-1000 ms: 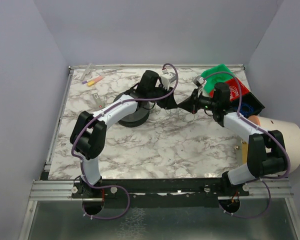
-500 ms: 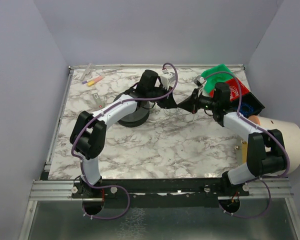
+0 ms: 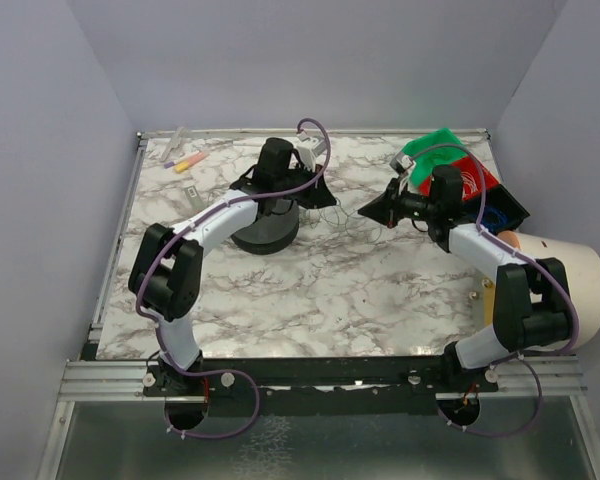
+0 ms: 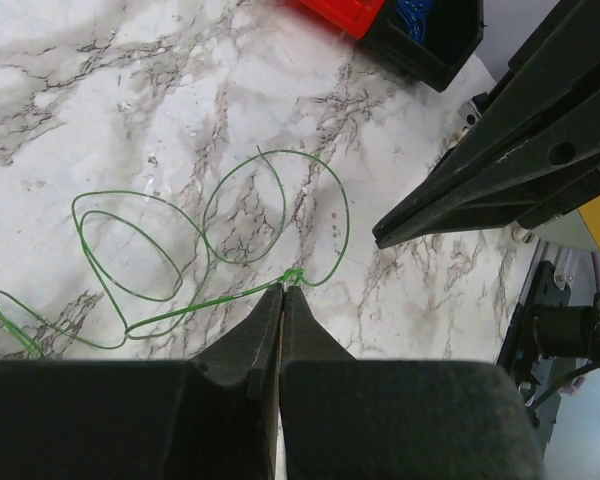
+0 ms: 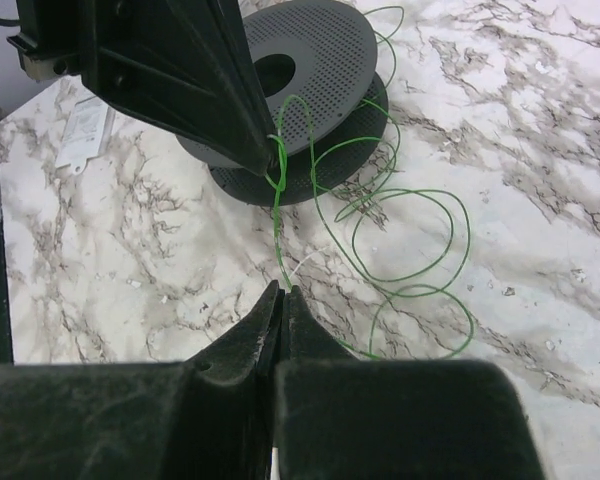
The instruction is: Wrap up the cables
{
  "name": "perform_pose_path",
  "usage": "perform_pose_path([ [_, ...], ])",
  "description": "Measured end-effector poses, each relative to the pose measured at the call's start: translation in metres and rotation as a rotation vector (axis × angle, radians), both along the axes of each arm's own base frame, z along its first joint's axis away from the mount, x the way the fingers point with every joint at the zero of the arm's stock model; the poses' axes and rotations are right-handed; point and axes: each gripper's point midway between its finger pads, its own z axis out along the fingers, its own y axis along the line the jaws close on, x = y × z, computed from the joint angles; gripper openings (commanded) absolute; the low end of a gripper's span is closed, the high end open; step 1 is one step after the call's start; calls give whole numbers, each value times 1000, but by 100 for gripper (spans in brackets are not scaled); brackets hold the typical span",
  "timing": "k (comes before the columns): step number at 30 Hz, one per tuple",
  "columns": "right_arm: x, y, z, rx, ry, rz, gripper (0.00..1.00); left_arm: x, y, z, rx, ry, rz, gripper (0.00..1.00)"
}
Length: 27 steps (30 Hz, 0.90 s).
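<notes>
The cable is a hair-thin green wire (image 4: 292,276) hanging in loose loops above the marble table. My left gripper (image 4: 282,291) is shut, pinching the wire at a small knot by its tips. My right gripper (image 5: 283,290) is also shut, with nothing at its tips. A slack loop of wire hangs between the two. In the top view the left gripper (image 3: 334,203) and the right gripper (image 3: 363,212) face each other tip to tip, a little apart, above the table's back middle.
A black round spool (image 3: 265,228) with perforated flanges (image 5: 310,50) sits under the left arm. Green, red and black bins (image 3: 460,175) stand at the back right, a white cylinder (image 3: 572,290) at the right edge, markers (image 3: 185,160) at the back left.
The left gripper closed on the wire and the left arm drew back to the left, toward the spool. The gap between the two grippers grew. The right arm hardly moved.
</notes>
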Motion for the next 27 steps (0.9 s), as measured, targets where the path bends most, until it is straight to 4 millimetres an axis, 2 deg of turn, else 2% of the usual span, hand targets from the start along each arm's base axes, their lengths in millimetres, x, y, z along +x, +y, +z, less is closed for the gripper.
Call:
perform_pose_path([
  [4, 1, 0, -2, -5, -4, 3, 2, 2, 2, 6, -18, -5, 11, 0],
  [6, 0, 0, -3, -4, -5, 13, 14, 0, -1, 7, -24, -11, 4, 0],
  [8, -2, 1, -2, 0, -5, 25, 18, -3, -5, 6, -24, -17, -10, 0],
  [17, -16, 9, 2, 8, -65, 133, 17, -31, -25, -2, 5, -32, -107, 0],
  [22, -22, 12, -7, -37, -113, 176, 13, -33, -26, -4, 14, -34, -116, 0],
  [27, -26, 15, -12, -60, -136, 202, 18, -33, -25, -4, 16, -38, -116, 0],
])
